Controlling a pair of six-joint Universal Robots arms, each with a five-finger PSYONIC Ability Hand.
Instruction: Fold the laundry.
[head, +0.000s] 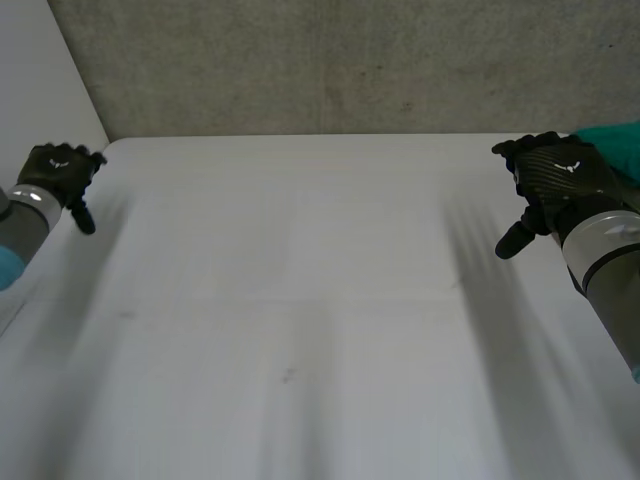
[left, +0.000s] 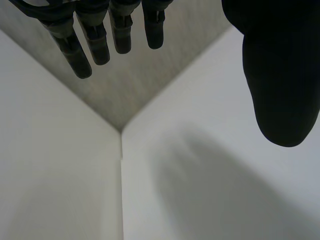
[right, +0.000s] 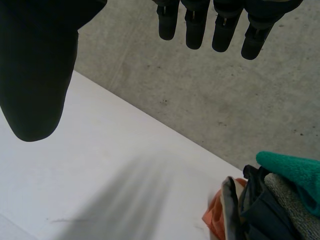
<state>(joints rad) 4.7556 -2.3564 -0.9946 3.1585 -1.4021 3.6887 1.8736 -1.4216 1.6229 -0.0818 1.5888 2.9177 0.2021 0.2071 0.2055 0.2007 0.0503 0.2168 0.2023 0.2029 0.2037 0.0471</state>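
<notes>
Folding looks done: the laundry (right: 272, 205), apparently a stack of folded cloths, sits at two o'clock beside the right hand (head: 555, 175). The left hand (head: 58, 170) hovers at ten o'clock. Both hands' fingers (right: 195, 30) are spread and empty.

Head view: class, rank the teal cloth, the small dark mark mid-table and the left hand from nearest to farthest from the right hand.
1. teal cloth, just behind the right hand, at its outer side.
2. small dark mark, around the middle of the white table.
3. left hand, at the opposite side.
</notes>
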